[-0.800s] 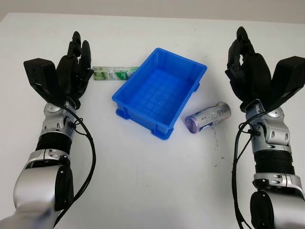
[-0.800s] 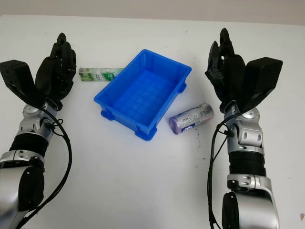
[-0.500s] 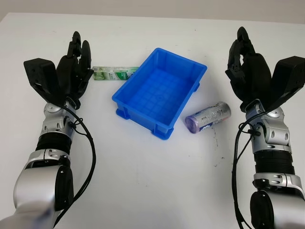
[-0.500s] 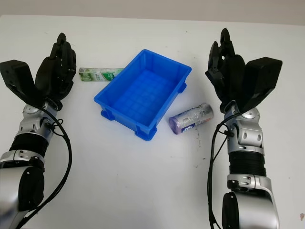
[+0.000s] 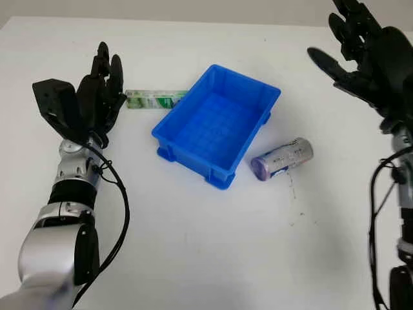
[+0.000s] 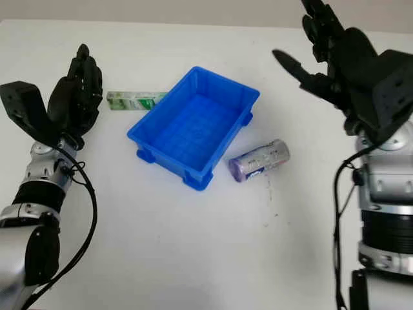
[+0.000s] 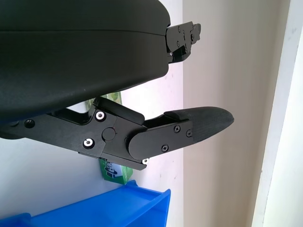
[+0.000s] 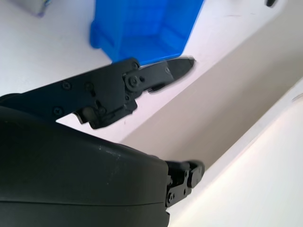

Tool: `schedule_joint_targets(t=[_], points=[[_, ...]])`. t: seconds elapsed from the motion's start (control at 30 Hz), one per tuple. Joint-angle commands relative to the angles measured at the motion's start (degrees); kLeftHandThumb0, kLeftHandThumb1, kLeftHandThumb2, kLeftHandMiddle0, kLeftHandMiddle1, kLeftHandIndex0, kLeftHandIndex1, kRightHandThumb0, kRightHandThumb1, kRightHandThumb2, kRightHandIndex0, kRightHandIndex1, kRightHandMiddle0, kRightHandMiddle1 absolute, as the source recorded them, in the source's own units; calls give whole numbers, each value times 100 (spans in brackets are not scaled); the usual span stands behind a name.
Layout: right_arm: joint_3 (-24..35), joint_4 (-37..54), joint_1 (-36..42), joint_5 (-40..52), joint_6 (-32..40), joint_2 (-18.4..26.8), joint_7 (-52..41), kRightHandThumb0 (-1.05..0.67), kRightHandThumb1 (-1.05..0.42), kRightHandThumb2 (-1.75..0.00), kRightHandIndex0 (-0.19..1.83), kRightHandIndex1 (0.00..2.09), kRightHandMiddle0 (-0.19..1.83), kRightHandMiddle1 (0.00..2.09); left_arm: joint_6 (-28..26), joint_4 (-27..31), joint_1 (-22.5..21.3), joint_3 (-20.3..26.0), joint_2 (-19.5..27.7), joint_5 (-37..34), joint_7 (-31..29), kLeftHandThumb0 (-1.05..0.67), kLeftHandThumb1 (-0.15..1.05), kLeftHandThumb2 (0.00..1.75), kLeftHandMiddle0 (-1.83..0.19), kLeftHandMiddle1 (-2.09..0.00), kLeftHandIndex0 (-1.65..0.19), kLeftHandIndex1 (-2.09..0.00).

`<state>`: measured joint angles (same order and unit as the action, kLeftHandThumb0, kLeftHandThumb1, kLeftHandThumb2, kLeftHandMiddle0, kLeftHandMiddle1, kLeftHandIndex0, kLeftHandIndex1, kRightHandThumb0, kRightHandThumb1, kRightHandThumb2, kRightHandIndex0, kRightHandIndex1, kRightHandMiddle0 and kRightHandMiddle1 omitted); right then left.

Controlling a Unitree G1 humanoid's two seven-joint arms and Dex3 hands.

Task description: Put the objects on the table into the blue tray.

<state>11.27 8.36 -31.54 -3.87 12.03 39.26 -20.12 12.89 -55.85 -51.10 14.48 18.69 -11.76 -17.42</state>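
1. I see my right hand [image 5: 369, 61] raised open above the table's far right side, holding nothing, well apart from everything.
2. My left hand [image 5: 97, 97] is open too, upright at the left, empty, just beside the end of the green box [image 5: 155, 99].
3. That green box lies flat against the blue tray's [image 5: 184, 108] far left wall.
4. The purple can [image 5: 282, 158] lies on its side just right of the tray, near its front corner.
5. The white table [image 5: 206, 245] offers bare room in front of the tray.
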Motion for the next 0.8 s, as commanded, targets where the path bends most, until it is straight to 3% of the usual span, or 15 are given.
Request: schedule_joint_targets(t=[0.0,0.2,0.77], points=[[-57,411,221,-326,-222,339,-58,-33,-73,-3,37,25,34,31,-25,65,-8,13,17,-2,-12,-71,105,64,19,0,19,0],[-277,1210,711,-1644,-662,1149,-411,-44,-67,-5,56,15,60,9,-48,1,-93,-24,14,32,-29,-71,105,66,19,0,19,0],[-566,1285,1005,-2048,-1775,1440,-1227,-48,-74,-7,69,11,71,6,-37,11,-97,-1,54,22,-84,-71,105,65,19,0,19,0]])
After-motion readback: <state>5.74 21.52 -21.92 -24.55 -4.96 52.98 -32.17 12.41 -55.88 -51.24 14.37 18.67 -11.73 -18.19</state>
